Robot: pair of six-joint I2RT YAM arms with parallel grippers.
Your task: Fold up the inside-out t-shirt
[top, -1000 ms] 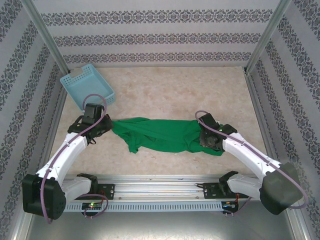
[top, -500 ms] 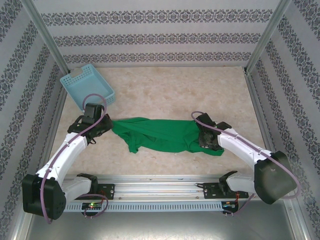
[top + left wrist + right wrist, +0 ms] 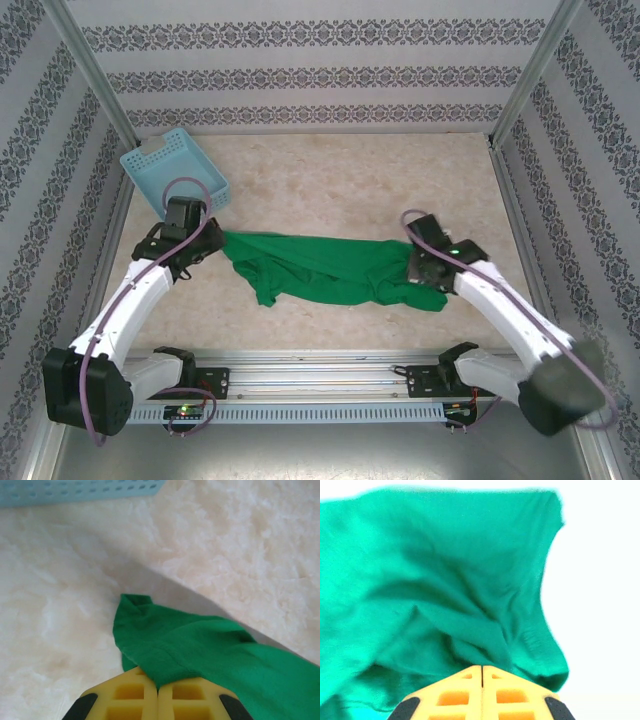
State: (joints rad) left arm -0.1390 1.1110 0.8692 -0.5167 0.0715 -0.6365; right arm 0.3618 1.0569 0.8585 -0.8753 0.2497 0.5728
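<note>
The bright green inside-out t-shirt (image 3: 320,268) lies bunched and stretched sideways across the middle of the table. My left gripper (image 3: 207,242) is shut on the shirt's left end. In the left wrist view its yellow fingers (image 3: 135,695) meet on a fold of the t-shirt (image 3: 200,645), whose tip sticks out past them. My right gripper (image 3: 420,272) is shut on the shirt's right end. The right wrist view has the jaws of the right gripper (image 3: 482,669) pressed together on a ridge of crumpled t-shirt (image 3: 445,580).
A light blue lattice basket (image 3: 172,170) stands at the back left, just behind my left gripper, and its rim (image 3: 75,490) lines the top of the left wrist view. Patterned walls and metal posts enclose the marble-look table (image 3: 350,180).
My right gripper has closed on the shirt's right end and shifted slightly right. My left gripper moved a little toward the back, pulling the shirt's left end with it.
</note>
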